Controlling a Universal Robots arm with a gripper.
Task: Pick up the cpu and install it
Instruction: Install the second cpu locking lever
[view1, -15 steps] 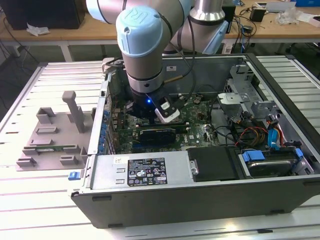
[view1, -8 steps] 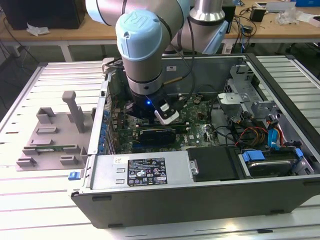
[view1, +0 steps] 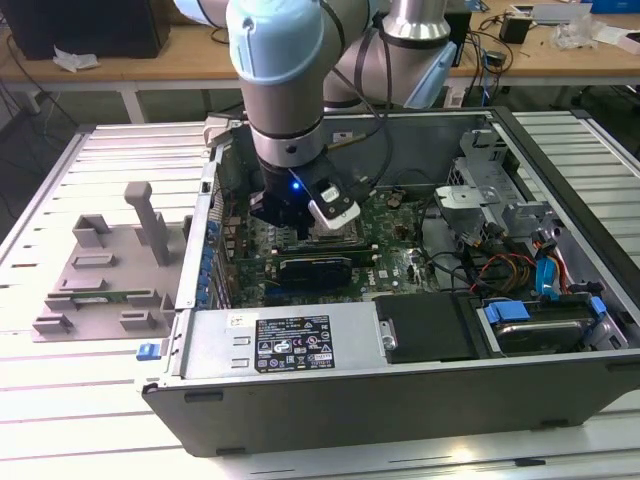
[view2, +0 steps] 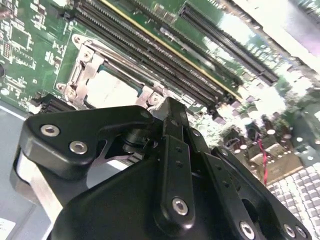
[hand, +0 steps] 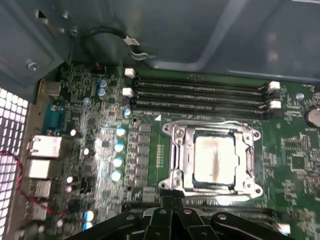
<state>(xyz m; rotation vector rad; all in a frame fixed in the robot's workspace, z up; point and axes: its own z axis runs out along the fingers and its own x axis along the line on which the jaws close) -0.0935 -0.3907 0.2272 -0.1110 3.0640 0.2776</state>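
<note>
In the exterior view, a grey fixture tray (view1: 105, 265) with upright pegs is seen at the exterior view's left on the slatted metal table (view1: 60, 400), just beside the open computer case (view1: 400, 390). Further right, the arm (view1: 285, 90) is lowered into the case, w/ the gripper (view1: 300, 225) low over the green motherboard (view1: 395, 265). A black expansion card (view1: 315, 268) is seen just below the gripper, then a black drive cover (view1: 425, 328) and a bundle of coloured cables (view1: 510, 268) toward the exterior view's right.

In the first wrist view, rear I/O ports (hand: 42, 160) are followed by a row of capacitors (hand: 118, 155), then the memory slots (hand: 200, 95), and the cpu (hand: 214, 159), which is seated flat inside the metal socket frame (hand: 175, 150), its pale silver top bearing a faint brownish smear. The gripper (hand: 172, 210) is just beside the socket frame, not touching the cpu; fingertips are drawn together, nothing held.

In the second wrist view, the cpu (view2: 107, 90) is seen in its socket beyond the gripper (view2: 170, 112), fingers closed w/ no gap, empty.
</note>
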